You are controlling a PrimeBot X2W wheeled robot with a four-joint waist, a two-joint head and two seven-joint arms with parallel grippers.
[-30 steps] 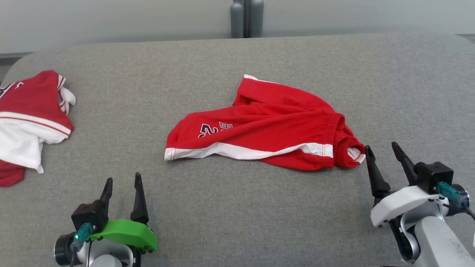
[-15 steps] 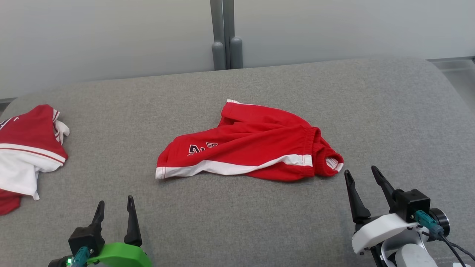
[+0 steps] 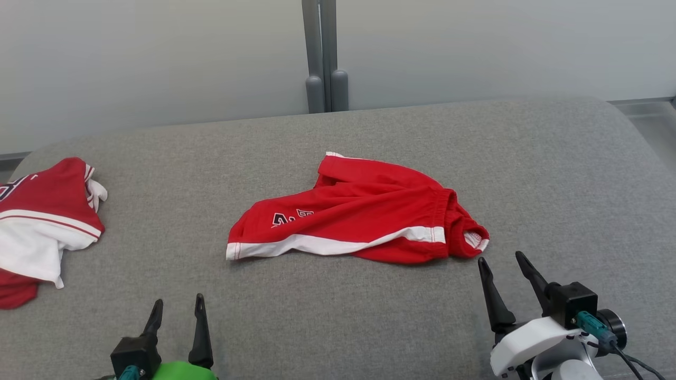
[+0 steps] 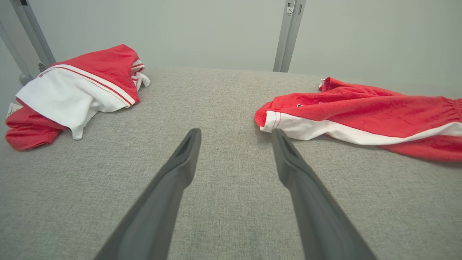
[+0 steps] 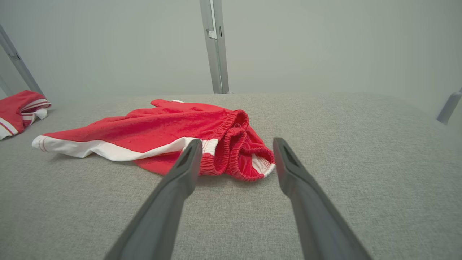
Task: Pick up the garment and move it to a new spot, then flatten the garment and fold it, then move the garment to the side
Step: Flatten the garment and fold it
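The garment [image 3: 359, 221] is a pair of red shorts with a white side stripe and a dark number print, lying rumpled in the middle of the grey padded table [image 3: 338, 316]. Its elastic waistband points right. In the left wrist view the garment's [image 4: 361, 112] leg hem lies just beyond the finger tips, at the right. The right wrist view has the garment's [image 5: 162, 133] bunched waistband straight ahead. My left gripper [image 3: 178, 307] hovers open near the front edge, below the leg hem. My right gripper [image 3: 499, 258] stands open just short of the waistband, touching nothing.
A second pile of red and white clothing [image 3: 42, 221] sits at the table's far left edge. A grey post [image 3: 321, 53] rises against the pale wall behind the table. Bare grey surface stretches to the right of the shorts.
The camera tilted up, so the whole scene slid down the picture and more wall came into sight. Both grippers sit lower in the picture; the shorts lie as before.
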